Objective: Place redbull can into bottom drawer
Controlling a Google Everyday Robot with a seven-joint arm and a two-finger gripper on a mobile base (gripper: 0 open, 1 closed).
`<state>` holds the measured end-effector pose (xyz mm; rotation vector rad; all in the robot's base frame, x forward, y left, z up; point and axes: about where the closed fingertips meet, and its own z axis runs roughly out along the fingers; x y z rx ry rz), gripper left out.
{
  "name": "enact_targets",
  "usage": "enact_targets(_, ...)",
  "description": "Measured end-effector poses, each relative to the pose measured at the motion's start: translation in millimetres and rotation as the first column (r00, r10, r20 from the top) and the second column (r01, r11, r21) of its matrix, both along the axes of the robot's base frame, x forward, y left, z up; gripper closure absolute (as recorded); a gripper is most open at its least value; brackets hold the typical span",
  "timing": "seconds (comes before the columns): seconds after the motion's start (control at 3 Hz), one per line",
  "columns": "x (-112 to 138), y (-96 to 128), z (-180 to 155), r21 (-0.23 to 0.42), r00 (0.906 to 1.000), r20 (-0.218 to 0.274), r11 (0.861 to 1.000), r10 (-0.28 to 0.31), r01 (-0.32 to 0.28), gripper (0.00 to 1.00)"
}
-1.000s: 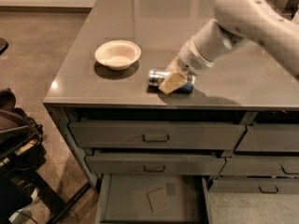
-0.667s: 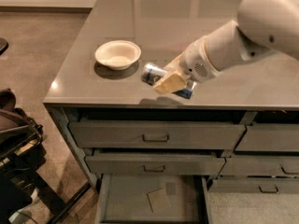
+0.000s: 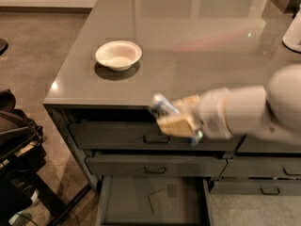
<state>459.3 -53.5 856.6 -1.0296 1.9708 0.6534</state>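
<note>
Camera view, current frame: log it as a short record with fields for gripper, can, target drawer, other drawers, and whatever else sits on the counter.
gripper: gripper in front of the top drawer, past the counter edge; fingers closed on the can
can: redbull can held tilted, off the counter, higher than the open drawer
target: bottom drawer pulled open, pale square patches on its floor, no can inside
other drawers: top drawer and middle drawer shut
counter: white bowl, upright, left side
stage: can lifted, not yet placed
</note>
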Motion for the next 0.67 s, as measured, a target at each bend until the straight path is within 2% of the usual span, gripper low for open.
enact_targets(0.33, -17.8, -45.2, -58.3, 0.045, 0.9864, -0.132, 0.993, -0.099, 0.105, 1.00)
enact_targets(0.67, -18.0, -49.1, -60.7, 0.042, 0.9843, -0.139, 0.993, -0.108, 0.115, 1.00)
